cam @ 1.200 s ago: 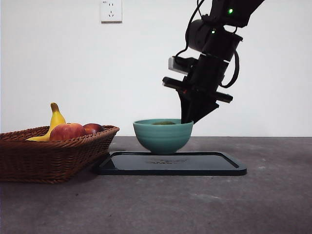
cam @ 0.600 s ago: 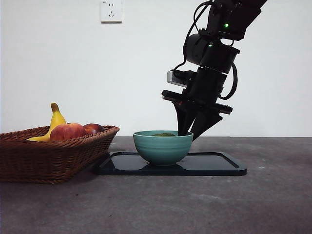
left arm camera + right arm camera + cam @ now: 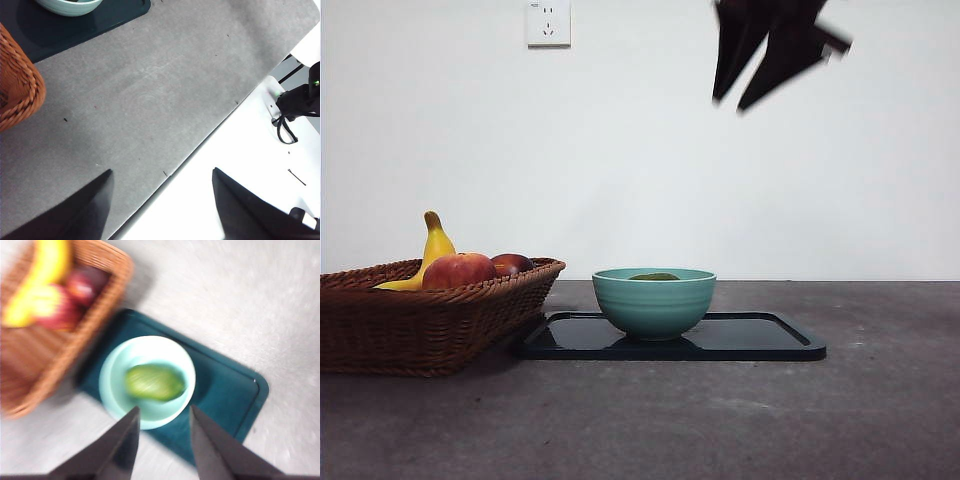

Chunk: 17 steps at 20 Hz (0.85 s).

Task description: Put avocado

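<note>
A: What's on your bench, biggest first?
B: You've a wicker basket holding a banana, then a dark tray carrying a teal bowl.
A: And your avocado?
B: Lying inside that bowl. Your right tool hangs high above it, empty, jaws apart. Your left tool waits over the bench edge, jaws wide apart.

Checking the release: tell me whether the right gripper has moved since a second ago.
Yes. The right gripper has risen from the bowl rim towards the top of the front view, level with the wall socket, jaws open and empty.
</note>
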Motion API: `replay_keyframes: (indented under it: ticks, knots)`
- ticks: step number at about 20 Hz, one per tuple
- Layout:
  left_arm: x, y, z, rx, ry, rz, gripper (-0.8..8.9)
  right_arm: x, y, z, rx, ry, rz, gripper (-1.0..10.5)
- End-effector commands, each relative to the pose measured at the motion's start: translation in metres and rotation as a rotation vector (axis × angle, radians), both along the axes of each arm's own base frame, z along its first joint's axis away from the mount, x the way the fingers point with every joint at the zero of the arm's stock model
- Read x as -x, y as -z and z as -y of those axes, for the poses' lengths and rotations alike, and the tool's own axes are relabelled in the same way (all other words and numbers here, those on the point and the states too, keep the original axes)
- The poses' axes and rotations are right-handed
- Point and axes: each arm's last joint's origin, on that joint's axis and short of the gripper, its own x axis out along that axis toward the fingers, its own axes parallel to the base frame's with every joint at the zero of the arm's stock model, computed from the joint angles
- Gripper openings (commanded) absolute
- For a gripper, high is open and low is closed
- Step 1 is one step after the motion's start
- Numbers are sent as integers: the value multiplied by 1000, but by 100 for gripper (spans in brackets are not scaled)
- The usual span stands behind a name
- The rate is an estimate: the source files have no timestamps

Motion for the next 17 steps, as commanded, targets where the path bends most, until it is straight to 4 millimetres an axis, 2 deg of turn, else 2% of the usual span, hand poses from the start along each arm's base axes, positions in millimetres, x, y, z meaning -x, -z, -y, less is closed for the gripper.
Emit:
replay_keyframes:
  ticks: [1,4,6,12,17]
  knots:
    - [-1,-2,1,4,17,13,316,23,-20,4,-4,-32,20,162]
    - [-1,-2,1,4,17,13,316,56,-29,12,-18,-60,46,162]
    - [-1,-2,1,4,17,14,316,79,-23,17,-26,-85,61,162]
    - [-1,-2,1,5,17,16,315,140,20,30,-46,-187,73,162]
    - [-1,-2,1,5,17,16,315,174,51,34,-78,-282,27,162]
